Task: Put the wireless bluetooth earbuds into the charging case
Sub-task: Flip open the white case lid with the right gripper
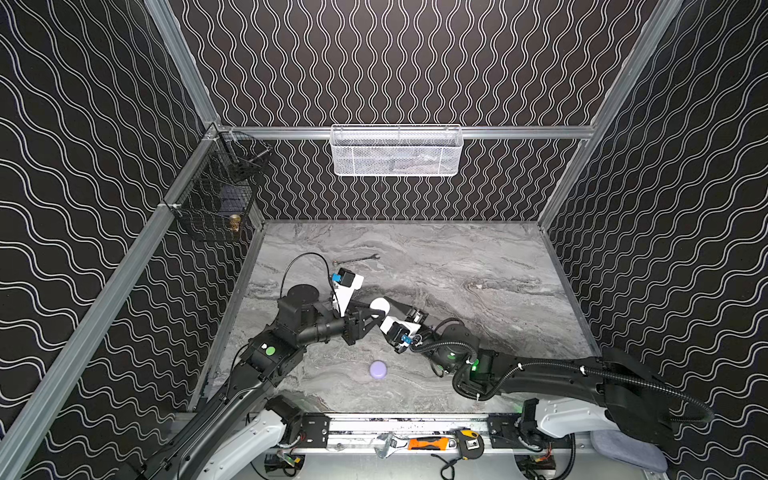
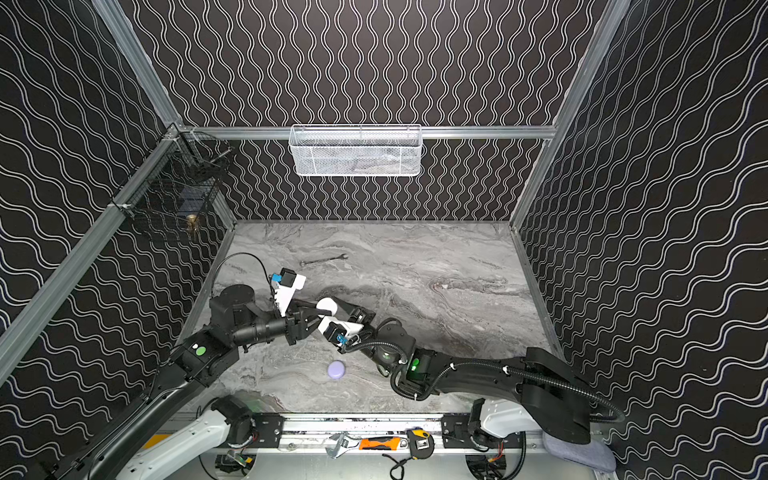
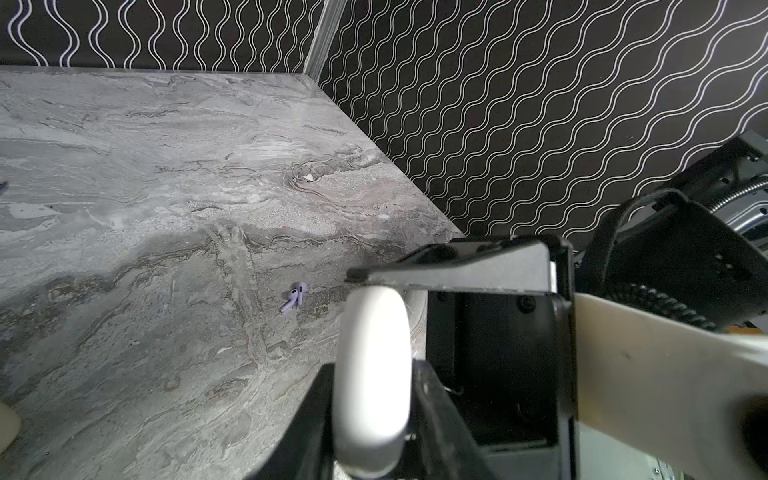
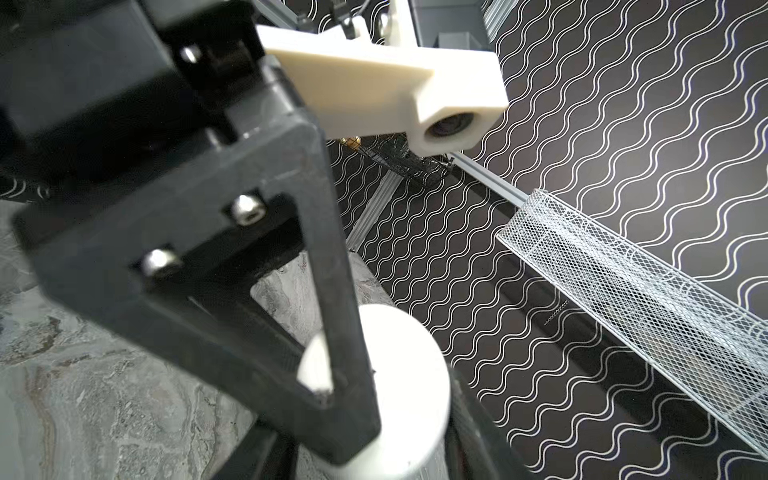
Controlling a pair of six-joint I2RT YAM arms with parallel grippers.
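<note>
Wrench (image 1: 356,260) behind centre case (image 1: 380,306); front case (image 1: 378,369) nearest.

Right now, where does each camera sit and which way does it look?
Top views: high in front, looking down on the table; both arms show.
Left wrist: on the left arm, facing the white case and lavender earbud; left pincer shows.
Right wrist: on the right arm, facing that case; left pincer's finger shows.
All share the case.

Marble table (image 1: 457,257) — lavender case (image 1: 378,369), wrench (image 1: 356,259), earbud (image 3: 294,296)
</note>
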